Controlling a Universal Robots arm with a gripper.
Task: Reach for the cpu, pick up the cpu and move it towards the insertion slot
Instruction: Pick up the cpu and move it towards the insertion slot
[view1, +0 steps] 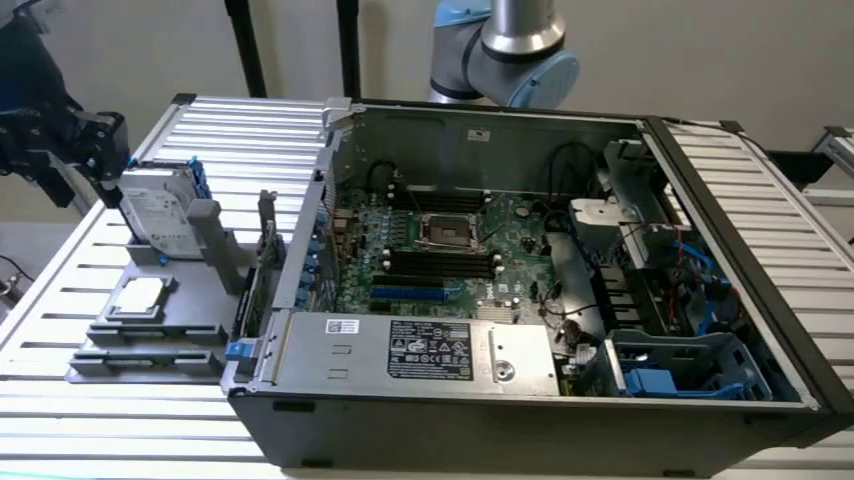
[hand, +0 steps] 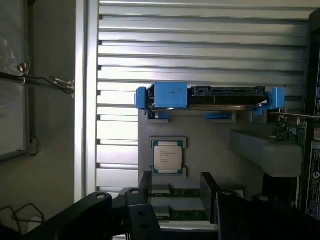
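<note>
The cpu (view1: 140, 297) (hand: 167, 157) lies flat in a grey holder (view1: 147, 330) on the slatted table, at the exterior view's left of the computer case; its silvery top faces up. My gripper (hand: 176, 192) hangs well above that side of the table, and in the exterior view its dark body (view1: 60, 145) sits at the far left edge. Its two black fingers (hand: 146, 184) stand open with nothing between them. The insertion slot (view1: 447, 232), a shiny frame around a dark centre, is on the motherboard inside the open case.
A silver hard drive with blue rails (view1: 160, 215) (hand: 200, 96) stands in the holder behind the cpu. Green memory sticks (hand: 186, 192) lie in the holder's front grooves. The open case (view1: 534, 400) has high walls, cables and a blue drive cage (view1: 681, 375).
</note>
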